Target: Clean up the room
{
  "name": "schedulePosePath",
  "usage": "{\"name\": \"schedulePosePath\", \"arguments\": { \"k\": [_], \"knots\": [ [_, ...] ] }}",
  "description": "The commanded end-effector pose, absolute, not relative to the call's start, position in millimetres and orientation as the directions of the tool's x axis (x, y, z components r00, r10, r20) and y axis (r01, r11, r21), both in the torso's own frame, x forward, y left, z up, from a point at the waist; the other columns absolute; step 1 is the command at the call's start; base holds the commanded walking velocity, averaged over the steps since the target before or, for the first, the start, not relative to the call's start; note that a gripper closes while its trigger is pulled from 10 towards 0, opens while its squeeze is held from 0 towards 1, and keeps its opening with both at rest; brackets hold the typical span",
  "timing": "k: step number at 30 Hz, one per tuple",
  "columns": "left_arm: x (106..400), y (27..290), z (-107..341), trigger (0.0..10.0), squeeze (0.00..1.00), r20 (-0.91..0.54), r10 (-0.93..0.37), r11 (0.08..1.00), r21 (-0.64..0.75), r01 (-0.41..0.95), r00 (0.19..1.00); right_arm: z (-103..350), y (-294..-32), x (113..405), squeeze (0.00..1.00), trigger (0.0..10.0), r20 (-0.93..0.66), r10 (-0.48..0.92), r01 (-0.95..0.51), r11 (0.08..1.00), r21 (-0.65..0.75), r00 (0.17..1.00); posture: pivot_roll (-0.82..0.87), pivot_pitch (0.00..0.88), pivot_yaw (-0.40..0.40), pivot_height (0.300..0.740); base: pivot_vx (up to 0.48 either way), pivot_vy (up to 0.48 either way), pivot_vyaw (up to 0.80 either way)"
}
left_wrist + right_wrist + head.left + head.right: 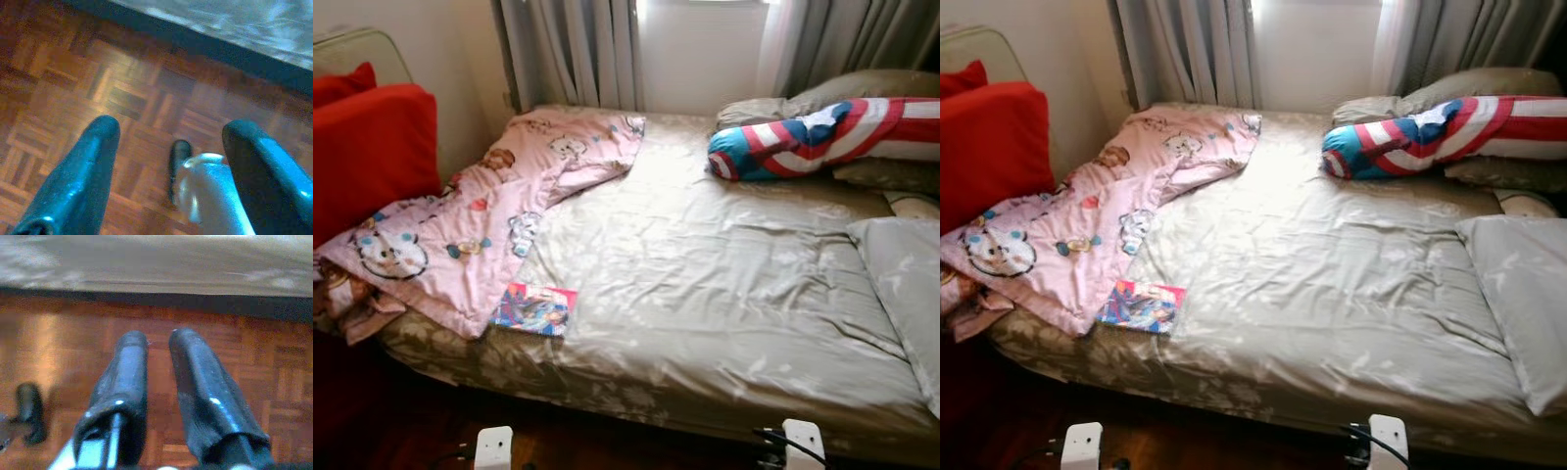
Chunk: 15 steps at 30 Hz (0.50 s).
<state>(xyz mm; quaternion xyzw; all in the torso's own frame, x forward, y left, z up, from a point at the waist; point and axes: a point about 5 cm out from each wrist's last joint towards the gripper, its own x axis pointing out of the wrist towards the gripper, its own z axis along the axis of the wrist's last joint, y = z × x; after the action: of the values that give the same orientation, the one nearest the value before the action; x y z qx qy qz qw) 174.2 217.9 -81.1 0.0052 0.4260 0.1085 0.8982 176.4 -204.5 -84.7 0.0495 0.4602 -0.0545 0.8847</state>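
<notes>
Bed (705, 294) clutter is what the tidying comes down to, and it sits mostly toward the robot's left. At the far left a red cushion (367, 147) leans against the wall, and beside it a pink cartoon blanket (480, 225) lies crumpled along the left edge of the mattress, one end spilling over the side toward the floor (98, 98). Just beside the blanket's lower corner, near the front edge of the bed, lies a small colourful book (534, 308), flat on the grey-green cover, its long axis running roughly along the bed's front edge. Further right, at the head of the bed, a striped red, white and blue bolster (822, 137) lies across plain pillows, and a pale pillow (901, 284) rests at the right side.

Both arms hang low in front of the bed over the parquet. The left gripper (168, 152) has its jaws spread wide with nothing between them; the right gripper (159, 367) has its jaws drawn narrow, nearly touching, also holding nothing.

The book and blanket lie ahead and to the left, so the left arm looks the nearer one; either would have to rise well above the mattress edge before reaching forward.
</notes>
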Motion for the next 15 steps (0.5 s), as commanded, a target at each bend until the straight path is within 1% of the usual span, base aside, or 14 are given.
{"name": "schedulePosePath", "arguments": {
  "k": [1, 11, 15],
  "knots": [
    [168.5, 216.2, -84.6, 10.0, 0.00, -0.782, 0.204, 0.973, 0.098, -0.208, 0.589, -83.5, -204.4, 178.6, 0.00, 10.0, -0.815, -0.043, 0.127, 0.991, 0.038, 0.577, -0.02, 0.000, -0.030, 0.740, 0.000, 0.480, 0.00],
    [165.2, 216.0, -85.8, 10.0, 0.00, -0.783, 0.208, 0.972, 0.098, -0.213, 0.587, -83.6, -205.5, 177.9, 0.00, 10.0, -0.818, -0.038, 0.109, 0.994, 0.030, 0.575, -0.02, 0.000, -0.038, 0.740, 0.000, 0.480, 0.00],
    [165.9, 213.9, -85.9, 10.0, 0.00, -0.783, 0.196, 0.975, 0.093, -0.201, 0.591, -83.7, -205.9, 177.6, 0.00, 10.0, -0.818, -0.043, 0.109, 0.994, 0.025, 0.573, -0.04, 0.000, -0.026, 0.740, 0.000, 0.480, 0.00]
  ]
}}
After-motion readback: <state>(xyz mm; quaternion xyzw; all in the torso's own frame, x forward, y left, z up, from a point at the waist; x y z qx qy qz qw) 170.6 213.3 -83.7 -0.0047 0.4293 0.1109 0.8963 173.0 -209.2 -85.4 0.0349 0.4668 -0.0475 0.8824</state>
